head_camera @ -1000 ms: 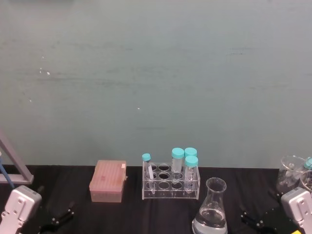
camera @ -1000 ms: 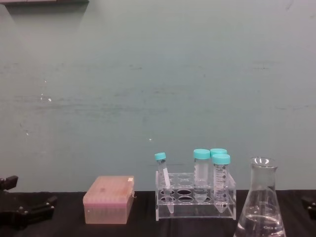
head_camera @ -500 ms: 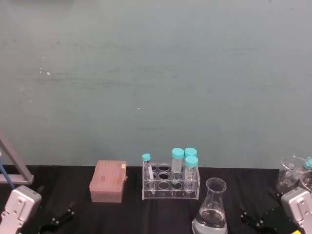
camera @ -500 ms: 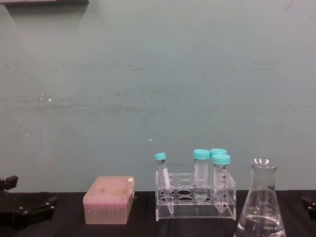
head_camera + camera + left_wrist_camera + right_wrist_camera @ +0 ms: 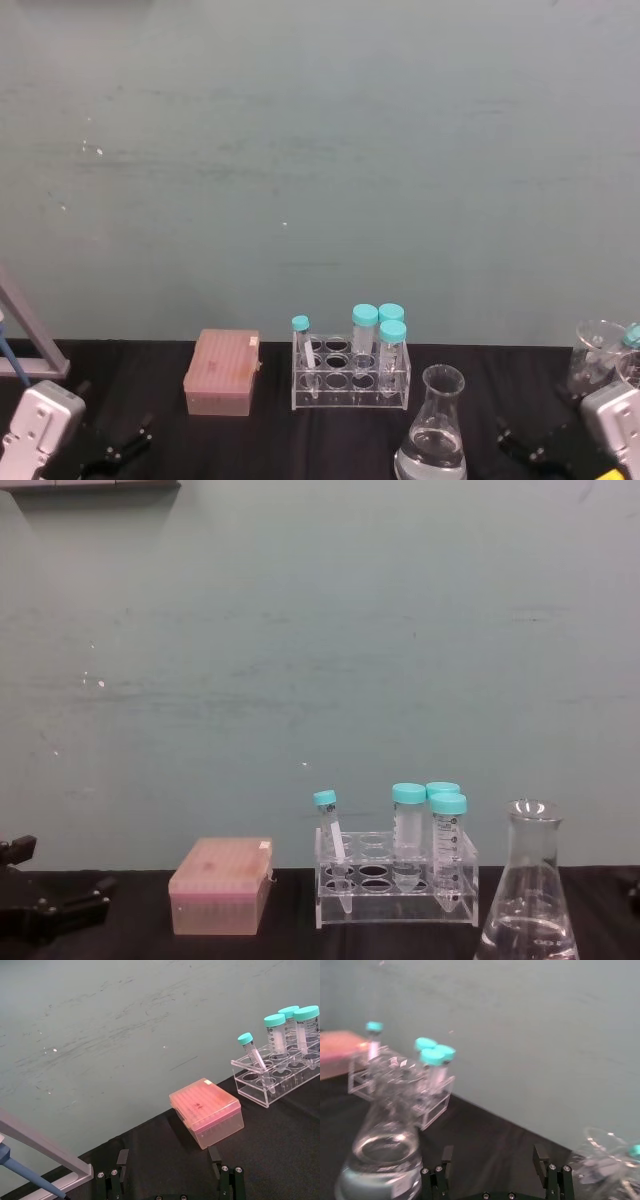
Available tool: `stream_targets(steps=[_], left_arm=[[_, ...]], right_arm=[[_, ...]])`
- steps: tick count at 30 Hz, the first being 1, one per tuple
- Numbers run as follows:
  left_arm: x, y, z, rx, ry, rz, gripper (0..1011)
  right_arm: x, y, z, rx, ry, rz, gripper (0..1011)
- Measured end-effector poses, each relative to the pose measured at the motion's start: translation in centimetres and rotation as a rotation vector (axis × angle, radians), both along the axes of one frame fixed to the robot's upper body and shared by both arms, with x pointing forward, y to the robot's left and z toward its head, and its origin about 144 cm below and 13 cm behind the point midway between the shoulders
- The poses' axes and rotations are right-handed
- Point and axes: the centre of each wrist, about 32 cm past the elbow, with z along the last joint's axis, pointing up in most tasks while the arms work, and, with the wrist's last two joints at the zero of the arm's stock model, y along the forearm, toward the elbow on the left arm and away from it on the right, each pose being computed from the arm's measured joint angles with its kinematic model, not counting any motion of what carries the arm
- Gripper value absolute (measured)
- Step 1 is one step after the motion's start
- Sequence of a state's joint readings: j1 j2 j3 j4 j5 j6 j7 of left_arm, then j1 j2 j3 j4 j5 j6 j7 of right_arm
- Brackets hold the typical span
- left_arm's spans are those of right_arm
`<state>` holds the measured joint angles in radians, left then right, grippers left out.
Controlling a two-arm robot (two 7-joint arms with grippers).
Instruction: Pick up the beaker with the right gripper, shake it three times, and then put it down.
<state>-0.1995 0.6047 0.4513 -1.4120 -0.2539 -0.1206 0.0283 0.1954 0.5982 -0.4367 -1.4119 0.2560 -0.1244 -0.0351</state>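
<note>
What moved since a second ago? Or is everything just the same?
The right gripper slid a tiny bit toward the robot's right, away from the beaker. It is open and holds nothing. The beaker, the tube rack, the pink box and the left gripper stayed where they were.

**Beaker** (image 5: 431, 428): 1 clear glass conical flask with a wide base tapering to a narrow rimmed neck. A shallow layer of clear liquid sits at the bottom. It stands upright on the black surface (image 5: 330, 440), front right, with nothing touching it.

**Right pincer** (image 5: 524, 447): black, with blocky fingers spread apart and empty. It sits low to the beaker's right, apart from it.
</note>
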Motion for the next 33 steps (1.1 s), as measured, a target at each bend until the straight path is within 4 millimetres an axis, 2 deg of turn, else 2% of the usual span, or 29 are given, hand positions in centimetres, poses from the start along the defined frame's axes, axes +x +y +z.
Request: stream_targets(steps=[8,15,24,33], left_arm=[[0.0,0.0,0.0,0.0,0.0,0.0,1000],[0.0,0.0,0.0,0.0,0.0,0.0,1000],[0.0,0.0,0.0,0.0,0.0,0.0,1000],[0.0,0.0,0.0,0.0,0.0,0.0,1000]], right_arm=[[0.2,-0.9,0.7,0.177,-0.183,-0.019,1003],[-0.2,-1.3,1.6,0.369,-0.293,0.184,1002],[-0.7,-1.4,1.8,0.364,-0.193,0.357,1003],[-0.6,-1.1,1.4,0.309,-0.091,0.373,1002]])
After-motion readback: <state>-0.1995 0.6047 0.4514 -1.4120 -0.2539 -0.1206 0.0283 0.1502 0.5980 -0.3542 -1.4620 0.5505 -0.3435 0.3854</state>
